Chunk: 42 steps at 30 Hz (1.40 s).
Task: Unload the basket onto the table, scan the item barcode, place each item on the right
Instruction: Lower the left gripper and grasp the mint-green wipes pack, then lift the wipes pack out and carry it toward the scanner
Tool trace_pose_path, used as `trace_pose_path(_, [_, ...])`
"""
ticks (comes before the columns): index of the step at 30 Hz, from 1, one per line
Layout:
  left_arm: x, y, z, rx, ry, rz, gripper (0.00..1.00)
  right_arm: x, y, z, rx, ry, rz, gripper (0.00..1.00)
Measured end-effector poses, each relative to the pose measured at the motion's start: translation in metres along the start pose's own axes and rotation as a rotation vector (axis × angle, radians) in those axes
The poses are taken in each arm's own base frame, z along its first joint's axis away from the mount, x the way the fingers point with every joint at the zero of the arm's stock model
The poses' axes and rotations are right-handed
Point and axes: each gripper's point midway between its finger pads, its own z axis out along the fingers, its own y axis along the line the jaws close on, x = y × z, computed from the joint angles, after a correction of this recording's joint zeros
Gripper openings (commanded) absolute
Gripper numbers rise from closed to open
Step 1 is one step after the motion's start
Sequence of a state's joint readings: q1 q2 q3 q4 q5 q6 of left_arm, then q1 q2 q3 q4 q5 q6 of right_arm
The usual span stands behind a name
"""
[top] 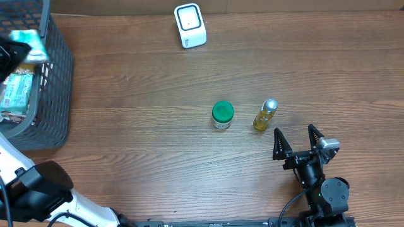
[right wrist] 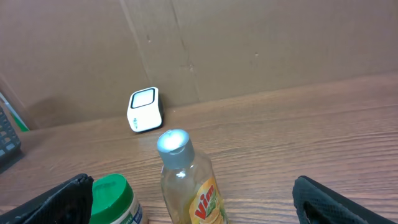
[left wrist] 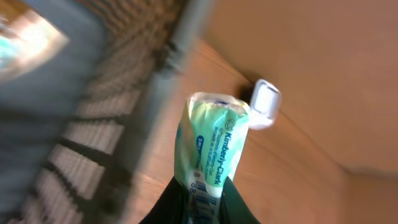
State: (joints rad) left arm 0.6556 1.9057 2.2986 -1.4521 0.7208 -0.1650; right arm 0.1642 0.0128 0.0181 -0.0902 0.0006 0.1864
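The item is a pale green Kimberly-Clark tissue packet [left wrist: 214, 140] with a barcode at its lower end. My left gripper [left wrist: 202, 202] is shut on that end and holds the packet [top: 28, 47] up over the basket at the far left, where the gripper [top: 12, 54] is partly cut off by the frame edge. The white scanner [top: 190, 25] stands at the back of the table, beyond the packet in the left wrist view [left wrist: 265, 102]. My right gripper [top: 295, 140] is open near the front edge, with nothing between its fingers [right wrist: 68, 199].
A dark mesh basket [top: 57, 82] holding other packets sits at the left edge. A green-lidded jar [top: 222, 115] and a yellow Vim bottle [top: 265, 115] stand mid-table, just ahead of the right gripper. A cardboard wall backs the table.
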Motion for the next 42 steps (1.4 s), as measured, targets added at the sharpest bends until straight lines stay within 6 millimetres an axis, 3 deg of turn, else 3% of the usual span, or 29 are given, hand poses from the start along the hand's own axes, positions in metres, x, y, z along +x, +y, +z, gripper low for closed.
trace_pose_path(5, [0.035, -0.025, 0.006, 0.095, 0.133, 0.027, 0.13, 0.000, 0.000, 0.000, 0.000, 0.000, 0.000, 1.00])
trace_pose_path(9, [0.066, -0.059, 0.023, 0.154, 0.244, 0.126, 0.14, 0.000, 0.000, 0.000, 0.000, 0.000, 0.000, 1.00])
trace_pose_path(17, [0.143, -0.133, 0.071, 0.222, 0.446, 0.404, 0.13, 0.000, 0.000, 0.000, 0.000, 0.000, 0.000, 1.00])
trace_pose_path(21, [0.191, -0.155, 0.107, 0.256, 0.553, 0.497, 0.13, 0.000, 0.000, 0.000, 0.000, 0.000, 0.000, 1.00])
trace_pose_path(30, [0.299, -0.178, 0.191, 0.322, 0.704, 0.541, 0.10, 0.000, 0.000, 0.000, 0.000, 0.000, 0.000, 1.00])
trace_pose_path(38, [0.367, -0.176, 0.231, 0.329, 0.763, 0.445, 0.10, 0.000, 0.000, 0.000, 0.000, 0.000, 0.000, 1.00])
trace_pose_path(42, [0.387, -0.164, 0.238, 0.300, 0.797, 0.394, 0.10, 0.000, 0.000, 0.000, 0.000, 0.000, 0.000, 1.00])
